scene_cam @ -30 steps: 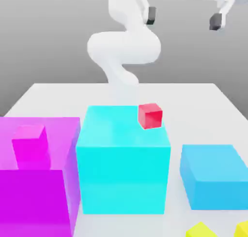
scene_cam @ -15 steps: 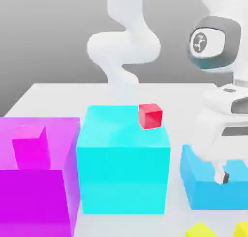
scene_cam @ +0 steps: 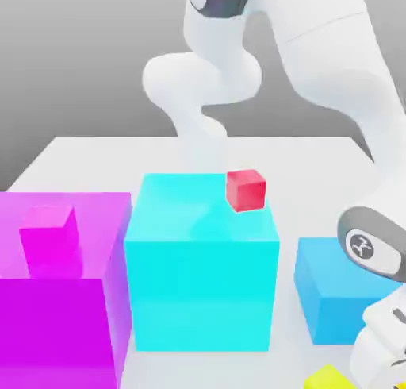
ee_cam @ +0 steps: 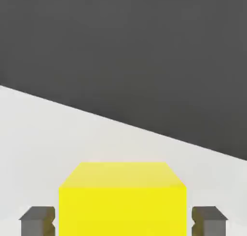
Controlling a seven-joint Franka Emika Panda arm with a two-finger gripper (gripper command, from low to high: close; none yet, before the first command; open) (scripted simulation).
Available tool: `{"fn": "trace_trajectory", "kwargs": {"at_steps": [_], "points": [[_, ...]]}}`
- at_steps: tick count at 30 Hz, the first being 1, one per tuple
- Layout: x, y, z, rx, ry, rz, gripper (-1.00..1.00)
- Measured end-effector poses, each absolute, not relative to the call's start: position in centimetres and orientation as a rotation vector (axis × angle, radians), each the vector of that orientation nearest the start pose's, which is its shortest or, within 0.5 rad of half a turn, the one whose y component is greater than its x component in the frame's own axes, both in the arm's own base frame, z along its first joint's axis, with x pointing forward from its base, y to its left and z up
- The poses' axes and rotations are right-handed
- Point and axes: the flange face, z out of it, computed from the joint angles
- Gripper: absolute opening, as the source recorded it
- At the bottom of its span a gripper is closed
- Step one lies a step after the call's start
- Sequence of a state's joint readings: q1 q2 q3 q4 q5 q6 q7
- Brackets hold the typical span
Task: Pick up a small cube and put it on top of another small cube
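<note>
Gripper (ee_cam: 121, 220): open around the yellow cube (ee_cam: 122, 201), one finger on each side (ready to close).
Cube: low on the counter (ee_cam: 43, 134), lower frame.

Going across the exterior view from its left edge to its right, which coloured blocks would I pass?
Small magenta cube on the big magenta block → big cyan block → small red cube on it → blue block.
</note>
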State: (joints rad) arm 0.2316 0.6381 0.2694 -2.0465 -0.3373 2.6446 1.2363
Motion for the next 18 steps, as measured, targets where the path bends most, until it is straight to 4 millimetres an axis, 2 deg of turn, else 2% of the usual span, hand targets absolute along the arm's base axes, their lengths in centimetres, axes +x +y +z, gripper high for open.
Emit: {"fn": "trace_trajectory", "kwargs": {"at_steps": [2,3,7,14,16,18], "points": [[50.8,29.1,12.7,-3.047,0.757,-0.001,-1.00],[50.8,29.1,13.3,-3.047,0.758,0.000,-1.00],[50.9,28.7,18.7,-3.042,0.776,0.001,-1.00],[52.2,18.9,23.7,-2.870,1.271,0.002,-1.00],[52.3,17.6,22.4,-2.841,1.335,0.000,-1.00],[52.3,17.3,19.7,-2.834,1.351,0.000,-1.00]]}}
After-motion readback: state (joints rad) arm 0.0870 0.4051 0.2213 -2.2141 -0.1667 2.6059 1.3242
